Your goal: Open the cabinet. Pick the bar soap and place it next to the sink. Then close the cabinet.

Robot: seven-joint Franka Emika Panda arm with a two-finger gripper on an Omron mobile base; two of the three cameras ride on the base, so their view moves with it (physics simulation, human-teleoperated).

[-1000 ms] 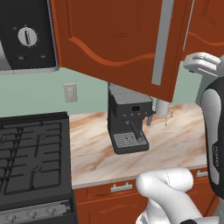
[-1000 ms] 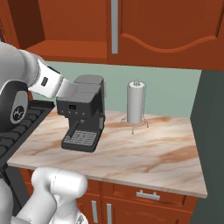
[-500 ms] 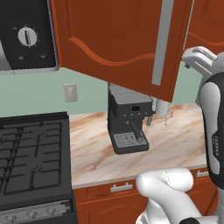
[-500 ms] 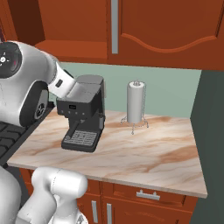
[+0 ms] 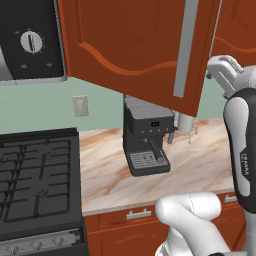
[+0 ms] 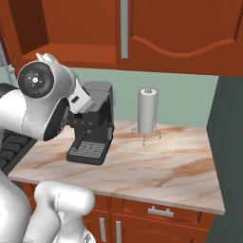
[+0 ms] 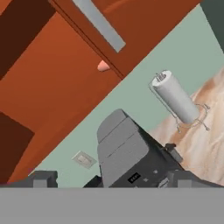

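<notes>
Marble-patterned counter point(image 6: 156, 166) carried a coffee machine point(image 6: 92, 126) and paper-towel roll point(image 6: 147, 111). Above, the cabinet point(image 5: 140, 45) had its left door swung out. The bar soap point(image 7: 103, 66) showed as a pink edge on the cabinet floor, just behind the closed door's edge. The gripper point(image 7: 109, 183) stood fully spread, holding nothing. Risk: reaching up, the arm could strike the open door or coffee machine.

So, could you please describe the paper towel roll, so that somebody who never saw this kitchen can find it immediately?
Start from the marble-patterned counter below the reddish-brown cabinet. At the back, near the green wall, stands the black coffee machine; the paper towel roll stands to its right in the right base view. It is the white upright cylinder on a thin wire stand.
</notes>
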